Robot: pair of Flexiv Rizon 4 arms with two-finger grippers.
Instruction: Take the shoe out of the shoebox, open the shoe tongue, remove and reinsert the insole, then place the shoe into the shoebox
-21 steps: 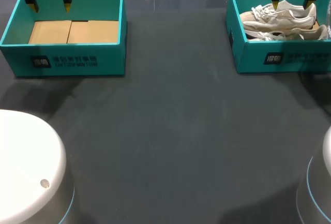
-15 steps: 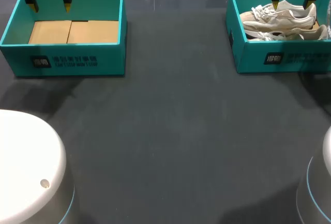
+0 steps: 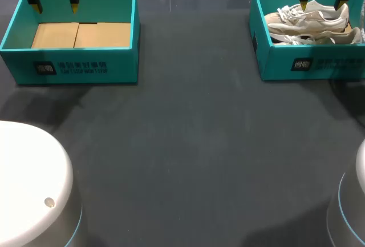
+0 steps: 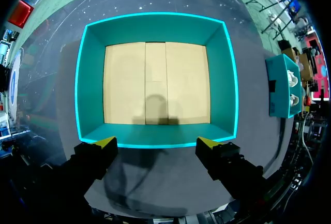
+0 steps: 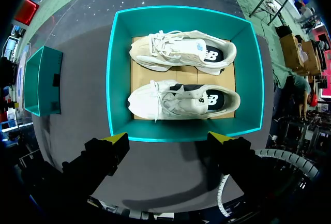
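On the dark grey worktop I count two open teal cardboard shoeboxes, well apart, one at each far corner.

Left teal shoebox: the head view shows a tan cardboard floor made of two flaps side by side. My left tool hangs above this box's far rim, with its two yellow-tipped fingers spread wide. The left wrist view agrees. The left tool has its tips set far apart, one near each corner of the rim closest to it, and the box lies ahead of it.

Right teal shoebox: it holds two cream-and-white lace-up sneakers. They stand on their soles, side by side, toes toward the left box. The farther sneaker is the more beige. The nearer sneaker is whiter. My right tool hangs above the far rim, fingers spread. In the right wrist view the right tool is again wide apart, and its tips touch neither shoe. Ahead of it, inside the box, lie both sneakers: one just ahead, one beyond. The left box shows off to one side.

Tally: two boxes, two sneakers, two tools, four yellow tips. Two white rounded arm bases sit at the near corners.
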